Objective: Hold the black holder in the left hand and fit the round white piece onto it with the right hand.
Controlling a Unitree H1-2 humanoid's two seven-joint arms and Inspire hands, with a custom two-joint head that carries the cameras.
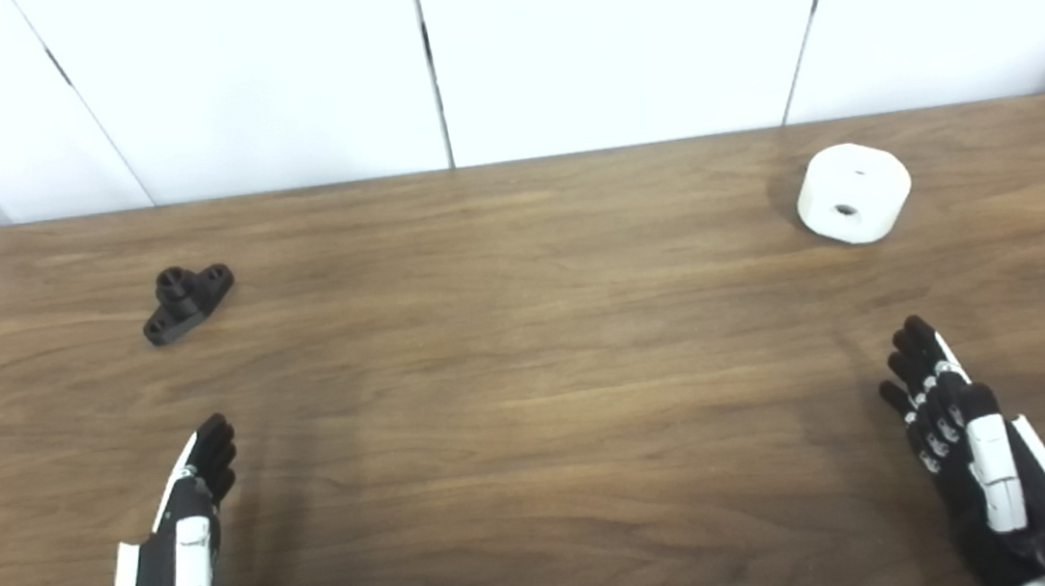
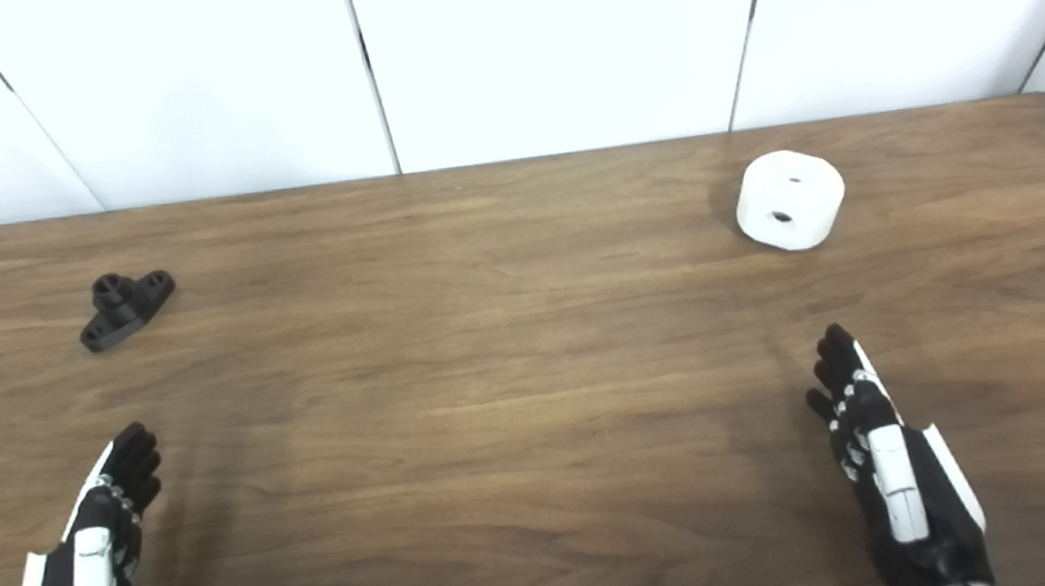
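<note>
We see the holder [image 1: 187, 302] lying on the table [image 1: 535, 408] at far left, and the round piece [image 1: 853, 192] on the table at far right, the two well apart. Our left hand [image 1: 177, 562] sits at the near edge, in front of the holder. Our right hand [image 1: 972, 454] sits at the near edge, in front of the round piece. Wall panels [image 1: 496, 43] stand behind the table.

One black holder [image 1: 187, 302] lies on one wooden table [image 1: 535, 408], at about ten o'clock. One round white piece [image 1: 853, 192] sits at about two o'clock. Two robot hands show: one left hand [image 1: 183, 552] at about seven o'clock and one right hand [image 1: 972, 454] at about five o'clock. Four white wall panels [image 1: 612, 31] stand behind at twelve o'clock.
</note>
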